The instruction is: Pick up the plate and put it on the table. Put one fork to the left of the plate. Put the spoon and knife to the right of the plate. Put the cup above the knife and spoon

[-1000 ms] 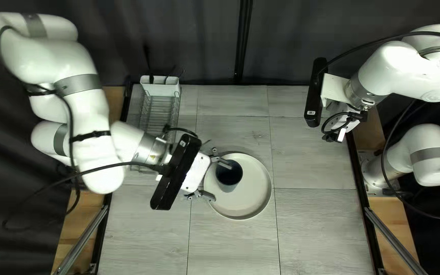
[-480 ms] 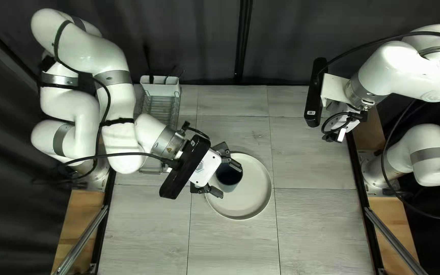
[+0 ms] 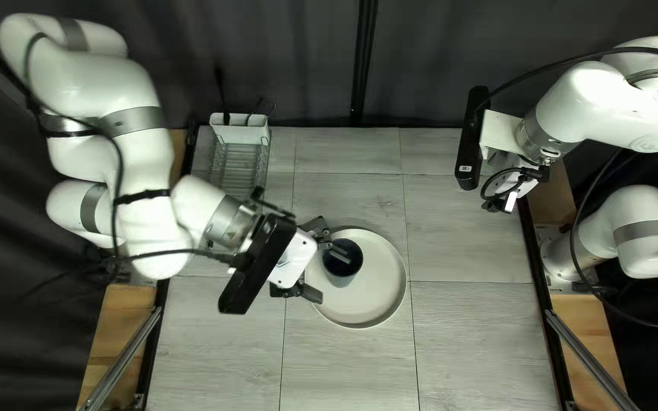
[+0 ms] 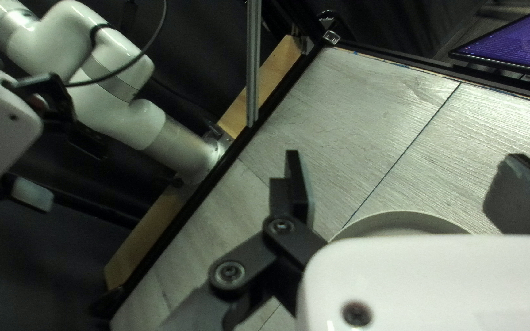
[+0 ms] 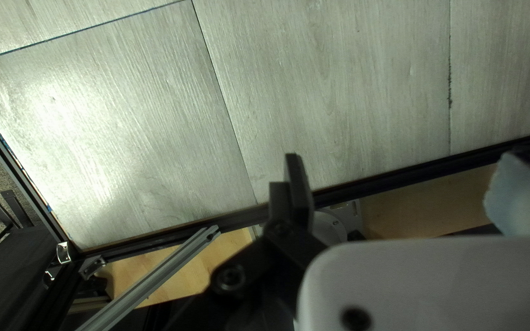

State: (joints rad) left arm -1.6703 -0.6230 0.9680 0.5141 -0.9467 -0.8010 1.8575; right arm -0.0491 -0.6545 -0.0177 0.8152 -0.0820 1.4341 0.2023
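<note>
"What's on your desk (image 3: 466,335)?"

"The plate (image 3: 375,293), with the cup (image 3: 342,275) upright on it. Your left arm (image 3: 85,87) is nearer; your right arm (image 3: 603,99) stands well apart."

"And your left pincer (image 3: 330,272)?"

"Wide, holding nothing. The cup lies well below, nearer its far finger (image 3: 337,248). For a grasp, I'd have you centre the gap on the cup's upright axis, or that finger may knock the rim."
</note>
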